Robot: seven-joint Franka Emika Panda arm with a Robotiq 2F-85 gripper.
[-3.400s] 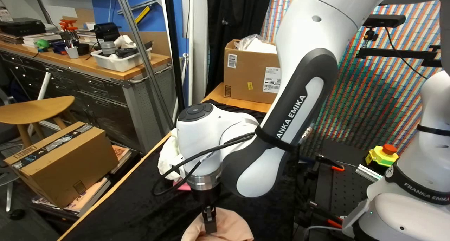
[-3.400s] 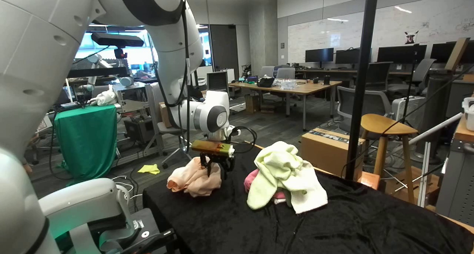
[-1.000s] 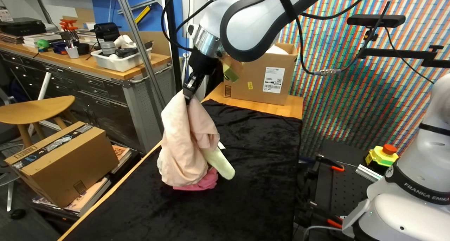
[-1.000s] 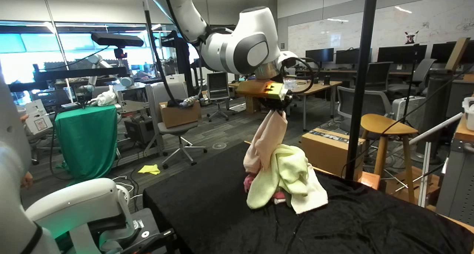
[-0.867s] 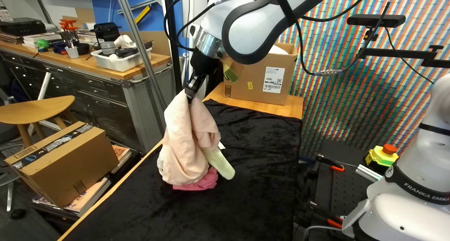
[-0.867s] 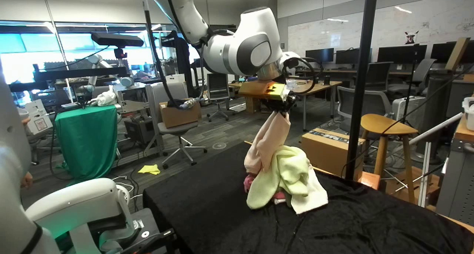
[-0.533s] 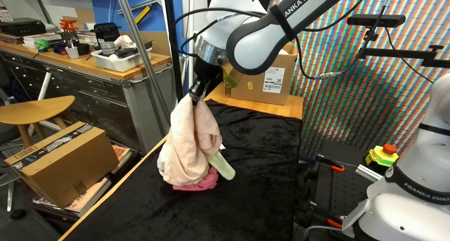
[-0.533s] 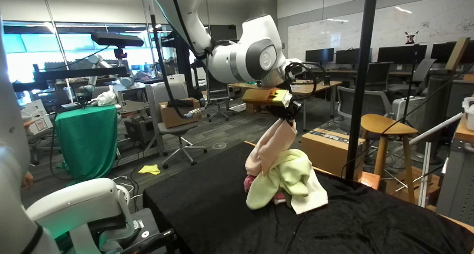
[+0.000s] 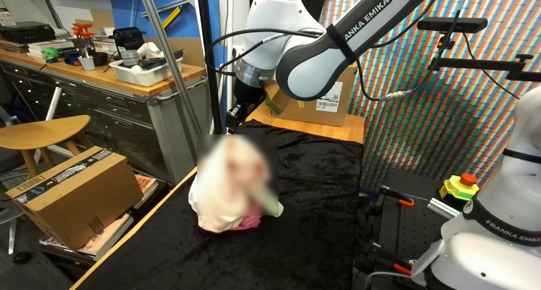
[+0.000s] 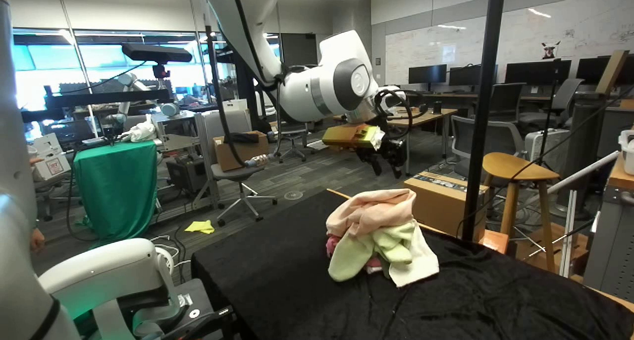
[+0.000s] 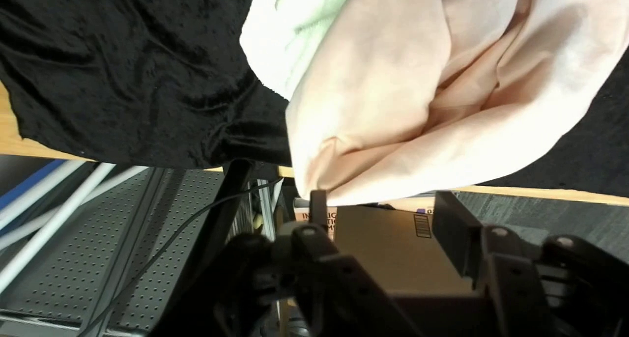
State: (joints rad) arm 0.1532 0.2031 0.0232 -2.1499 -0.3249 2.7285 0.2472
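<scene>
In an exterior view, the forearm [image 9: 365,21] sloped down to the wrist [image 9: 262,55]. The wrist was tilted, and the gripper [image 10: 388,172] pointed obliquely downward. The jaws stood apart, with a gap between the two fingers [image 11: 454,229] in the wrist view.

Bright windows [image 10: 43,57] and a wide whiteboard [image 10: 475,45] rise beyond the grey floor [image 10: 317,171].

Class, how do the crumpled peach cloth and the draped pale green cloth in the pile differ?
The crumpled peach cloth lies on top; the draped pale green cloth is partly covered by it. In the wrist view, the peach cloth spreads wide; the green cloth shows less. Both are rumpled.
</scene>
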